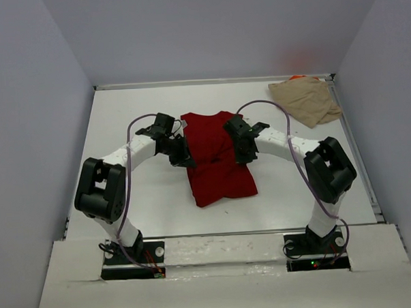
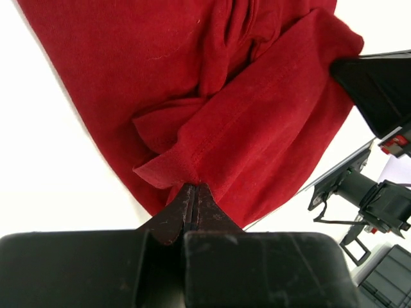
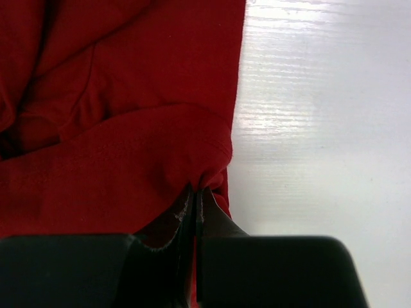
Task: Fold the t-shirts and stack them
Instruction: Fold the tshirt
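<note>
Table point(image 1: 125, 198) centre — dark red t-shirt point(image 1: 220, 177), partly folded. Left gripper point(image 1: 183, 157) at its 9 o'clock edge, jaws pressed together on a fold of hem; right gripper point(image 1: 244, 151) at 3 o'clock, likewise pinching cloth. Tan t-shirt point(image 1: 305, 100) folded flat at the table's 1 o'clock corner — orange fabric point(image 1: 298, 77) showing just behind it.

The red t-shirt point(image 2: 257, 122) is matt cloth; the table point(image 3: 321, 128) glossy.
</note>
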